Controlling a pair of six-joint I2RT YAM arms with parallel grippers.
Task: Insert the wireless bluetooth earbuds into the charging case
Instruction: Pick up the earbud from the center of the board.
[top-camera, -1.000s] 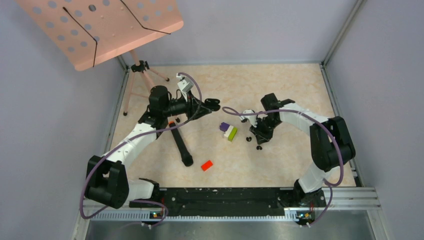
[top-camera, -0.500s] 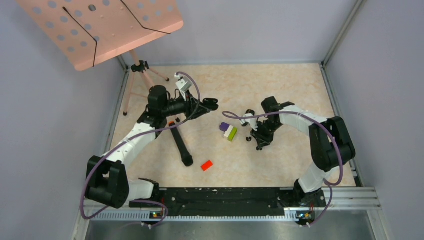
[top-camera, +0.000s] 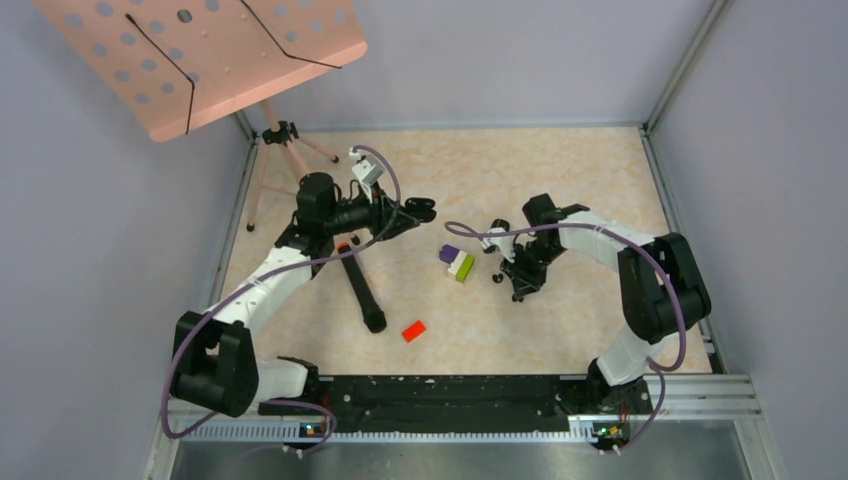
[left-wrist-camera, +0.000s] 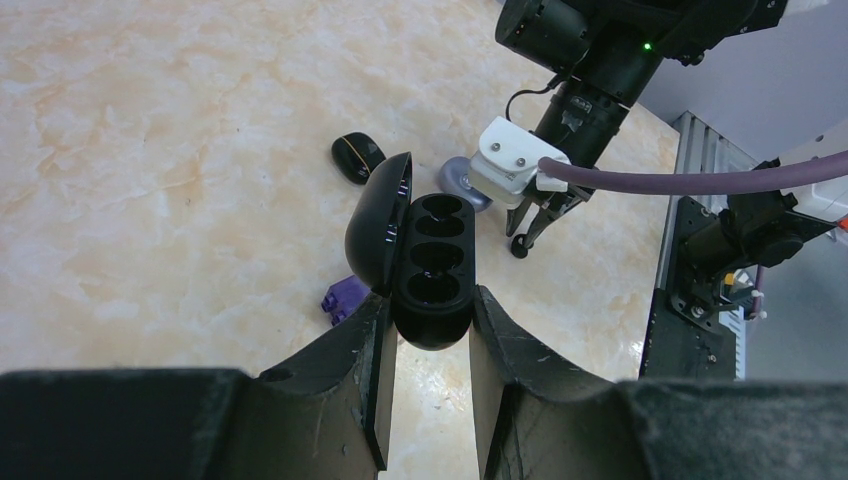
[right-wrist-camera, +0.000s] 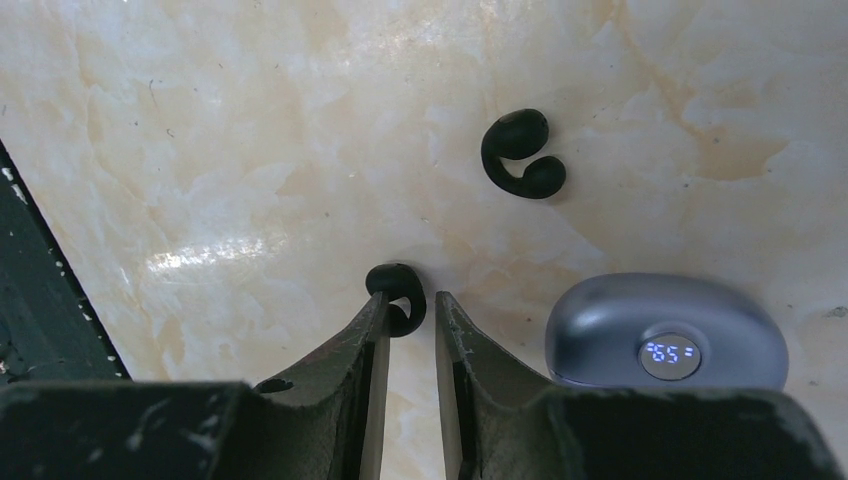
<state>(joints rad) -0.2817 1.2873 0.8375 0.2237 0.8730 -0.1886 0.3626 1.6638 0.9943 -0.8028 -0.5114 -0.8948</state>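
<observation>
My left gripper (left-wrist-camera: 432, 300) is shut on a black charging case (left-wrist-camera: 432, 262), held above the table with its lid swung open to the left and its wells empty. My right gripper (right-wrist-camera: 411, 298) is down at the table with its jaws narrowly open. A black C-shaped earbud (right-wrist-camera: 398, 280) lies at its tips, hooked against the left finger, with a thin gap to the right finger. A second black earbud (right-wrist-camera: 522, 155) lies just beyond. In the top view the right gripper (top-camera: 518, 286) stands to the right of the left gripper (top-camera: 425, 210).
A closed grey case (right-wrist-camera: 665, 335) with a lit display sits just right of my right fingers. A small black case (left-wrist-camera: 357, 157) lies beyond the held one. Purple (top-camera: 449, 253), white-green (top-camera: 462, 266) and red (top-camera: 413, 330) blocks lie mid-table. A tripod leg (top-camera: 360, 290) lies under the left arm.
My right gripper has moved toward the near edge and down onto the nearer earbud, and is now closing. The left arm holds the open case almost unmoved.
</observation>
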